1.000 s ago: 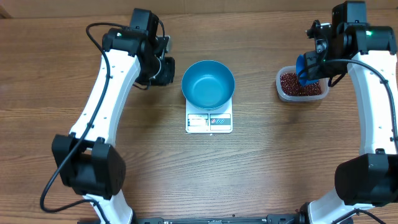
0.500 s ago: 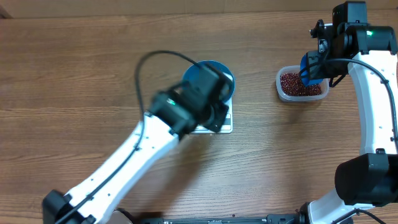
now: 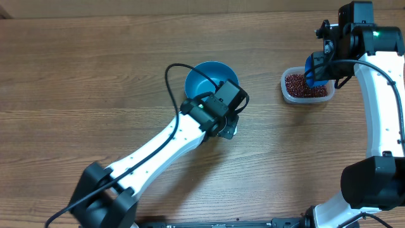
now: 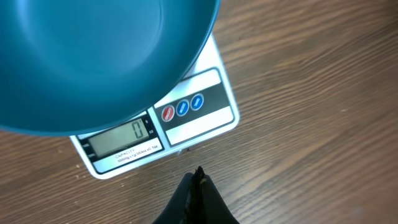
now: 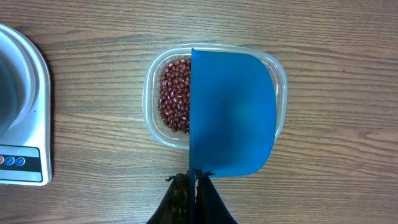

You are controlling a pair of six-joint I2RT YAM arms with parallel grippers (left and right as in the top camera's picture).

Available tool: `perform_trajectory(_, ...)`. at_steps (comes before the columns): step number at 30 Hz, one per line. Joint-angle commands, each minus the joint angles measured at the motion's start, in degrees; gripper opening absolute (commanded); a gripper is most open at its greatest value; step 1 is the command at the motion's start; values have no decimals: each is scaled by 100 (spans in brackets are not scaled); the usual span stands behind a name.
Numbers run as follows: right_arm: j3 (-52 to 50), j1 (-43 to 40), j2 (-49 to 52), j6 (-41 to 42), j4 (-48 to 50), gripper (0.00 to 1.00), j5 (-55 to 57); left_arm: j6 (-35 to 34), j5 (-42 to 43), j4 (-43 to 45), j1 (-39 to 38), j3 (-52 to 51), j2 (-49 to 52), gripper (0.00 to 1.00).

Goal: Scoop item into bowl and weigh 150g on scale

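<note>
over the wooden table (image 3: 76, 76), seen from above, the left arm reaches on a slant from the lower left to the middle. its left gripper (image 3: 226, 125) hangs at the near edge of a round bright blue bowl (image 3: 205, 79). the arm covers the bowl's near part. at the far right, a clear plastic tub (image 3: 288, 92) holds dark red-brown beans (image 3: 300, 85). the right gripper (image 3: 318, 68) holds a small blue scoop (image 3: 314, 73) above the tub's right side.

from the left wrist camera, the bowl fills the upper left and sits on a white kitchen scale (image 4: 193, 121). the scale's grey display shows a single zero. beside the display are one red and two blue round buttons. the left gripper's black jaws are pressed together into one point, holding nothing, just in front of the scale's near edge.

from the right wrist camera, the right gripper's jaws are clamped on the near end of the scoop. the scoop's blue underside hides the right half of the tub, and beans show in the left half. a corner of the scale sits at the left edge.
</note>
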Motion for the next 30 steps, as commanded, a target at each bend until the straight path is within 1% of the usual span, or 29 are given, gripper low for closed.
perform_trajectory(1,-24,-15,-9,26,57,4,-28,-190,-114,42,-90,0,260,4)
perform_trajectory(6,-24,-15,-9,26,57,4,-26,-181,-116,170,-87,37,216,4)
perform_trajectory(10,-24,-15,-9,26,28,4,-28,24,-164,262,-72,57,216,4)
perform_trajectory(12,-24,-15,-9,26,31,4,-28,31,-269,267,-72,57,216,4)
perform_trajectory(19,-24,-15,-9,26,42,4,-28,31,-240,197,-72,35,227,4)
perform_trajectory(24,-24,-15,-9,24,42,4,-28,31,-238,195,-74,-127,240,4)
perform_trajectory(30,-24,-15,-9,24,61,4,-28,138,-280,446,-74,-385,240,4)
